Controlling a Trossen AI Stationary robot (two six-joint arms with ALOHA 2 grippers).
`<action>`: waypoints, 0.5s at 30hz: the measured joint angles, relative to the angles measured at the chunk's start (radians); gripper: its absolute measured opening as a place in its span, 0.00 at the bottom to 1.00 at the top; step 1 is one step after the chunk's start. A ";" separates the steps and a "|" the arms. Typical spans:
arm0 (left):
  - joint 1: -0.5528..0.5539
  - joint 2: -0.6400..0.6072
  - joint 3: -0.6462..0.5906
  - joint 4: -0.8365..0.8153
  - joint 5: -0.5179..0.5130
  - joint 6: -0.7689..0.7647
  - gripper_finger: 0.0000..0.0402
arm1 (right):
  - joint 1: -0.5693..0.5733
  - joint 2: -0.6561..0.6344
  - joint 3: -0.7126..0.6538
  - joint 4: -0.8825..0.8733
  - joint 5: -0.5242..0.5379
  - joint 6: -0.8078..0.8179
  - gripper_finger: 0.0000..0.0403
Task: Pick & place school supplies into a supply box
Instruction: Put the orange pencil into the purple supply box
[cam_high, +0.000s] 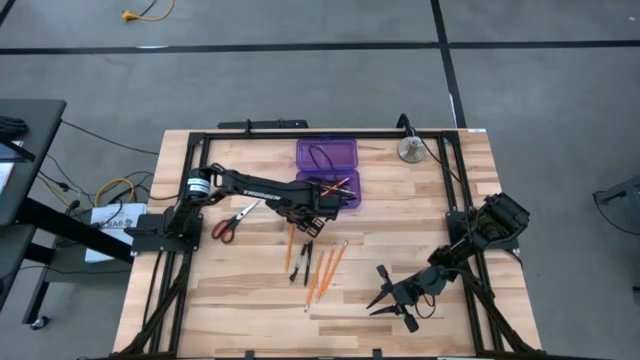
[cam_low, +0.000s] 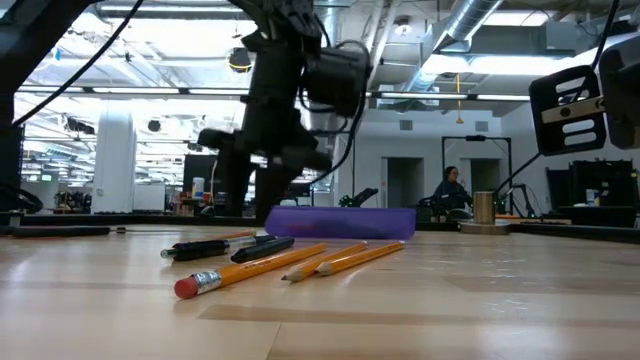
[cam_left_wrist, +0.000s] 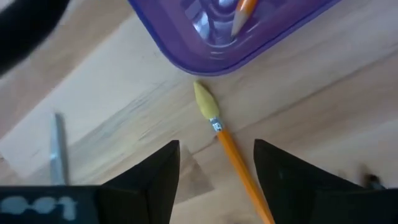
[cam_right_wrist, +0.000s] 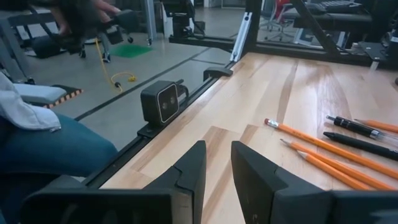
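Lying open near the table's (cam_high: 420, 200) far edge, the box (cam_high: 327, 155) already holds a pencil. Left gripper (cam_high: 325, 203) hovers beside it, jaws wide and empty, straddling an orange pencil (cam_left_wrist: 231, 151) that lies just outside the box: light, stiff, apt to roll, best pinched mid-shaft. Right gripper (cam_high: 385, 297) waits nearly closed, empty, at the near right.

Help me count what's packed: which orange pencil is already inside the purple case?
The orange pencil lying across the purple case near the left gripper; the other pencils lie on the table.

The supply box (cam_left_wrist: 211, 37) and an orange pencil (cam_left_wrist: 239, 165) are cut off by the frame edges.
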 joint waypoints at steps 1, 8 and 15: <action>0.000 0.001 -0.015 0.014 0.000 -0.004 0.49 | 0.000 0.000 0.000 0.000 0.000 0.000 0.18; 0.001 0.000 -0.056 0.144 0.005 -0.004 0.49 | 0.000 0.000 0.000 -0.004 0.000 0.000 0.18; 0.022 0.000 -0.056 0.130 -0.013 -0.021 0.49 | 0.000 0.000 0.000 -0.004 0.000 0.000 0.18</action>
